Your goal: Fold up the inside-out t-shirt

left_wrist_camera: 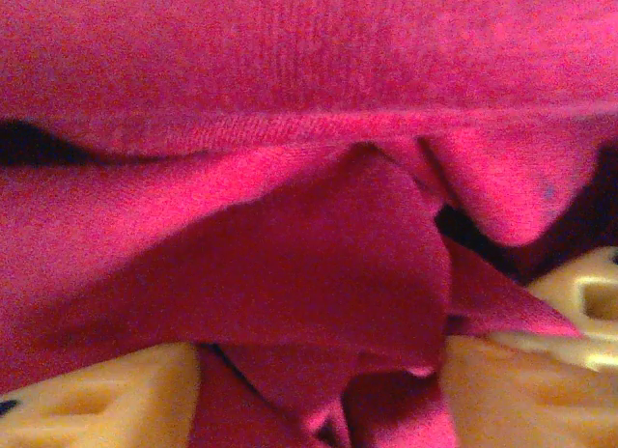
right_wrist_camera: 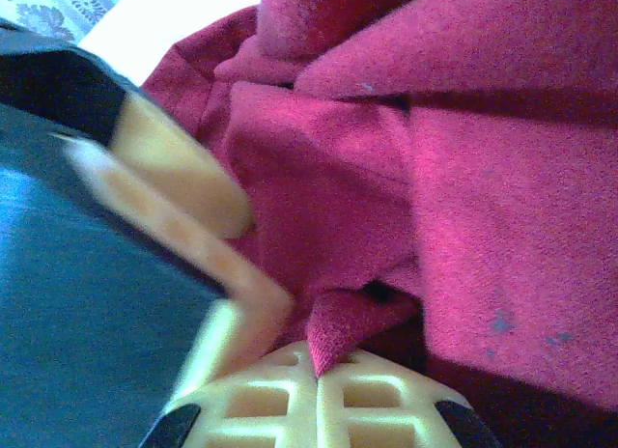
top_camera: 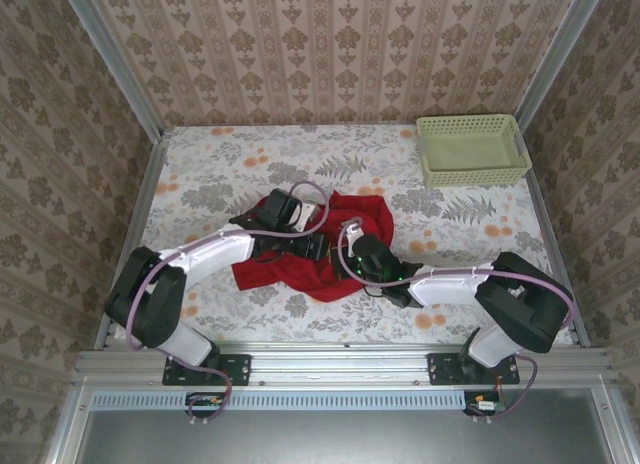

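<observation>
From high above and behind the two arm bases, the top camera looks down and forward across the whole table to the back wall. The left wrist camera is pressed close against the red t-shirt. It faces out past its own cream fingers at the bottom edge, near enough to show the weave. The right wrist camera sits just as close, with its fingers at the lower edge and a sliver of table at top left. All three views share the crumpled shirt at mid-table.
</observation>
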### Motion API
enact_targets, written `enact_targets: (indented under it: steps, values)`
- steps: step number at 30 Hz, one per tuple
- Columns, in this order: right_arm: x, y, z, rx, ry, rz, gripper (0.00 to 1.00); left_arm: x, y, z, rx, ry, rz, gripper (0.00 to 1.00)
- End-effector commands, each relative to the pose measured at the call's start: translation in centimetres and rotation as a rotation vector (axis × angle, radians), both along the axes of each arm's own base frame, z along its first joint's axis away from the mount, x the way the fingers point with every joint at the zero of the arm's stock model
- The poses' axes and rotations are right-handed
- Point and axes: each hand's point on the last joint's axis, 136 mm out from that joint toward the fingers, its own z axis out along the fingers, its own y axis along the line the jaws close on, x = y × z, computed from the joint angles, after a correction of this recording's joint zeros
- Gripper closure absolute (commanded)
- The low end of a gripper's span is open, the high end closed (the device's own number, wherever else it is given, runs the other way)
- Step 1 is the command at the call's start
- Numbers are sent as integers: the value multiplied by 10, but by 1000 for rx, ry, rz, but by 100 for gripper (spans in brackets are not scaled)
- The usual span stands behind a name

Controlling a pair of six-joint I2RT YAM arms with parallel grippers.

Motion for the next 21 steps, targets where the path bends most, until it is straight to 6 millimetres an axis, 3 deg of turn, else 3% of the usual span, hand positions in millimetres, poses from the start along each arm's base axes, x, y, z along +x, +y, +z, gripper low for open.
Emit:
enact_targets:
  steps: [1,4,7,12,17,20,21]
  values:
    - [1,8,17,69,-34,11,100,13,-12,-6,9,13,1,50]
    - [5,-3,9,62,3,-24,100,23,-11,2,20,-1,21,79]
    - [13,-18,-1,106,72,-71,100,29,-8,28,-21,-54,41,99]
    - [22,-42,-14,172,142,-126,100,23,0,85,-136,-171,55,100]
    - [23,-37,-13,230,163,-64,100,19,15,143,-352,-235,86,100]
    - [19,-29,-16,210,181,-5,100,30,37,159,-432,-250,159,100]
    - [18,-26,-17,211,188,11,100,40,52,159,-437,-250,211,100]
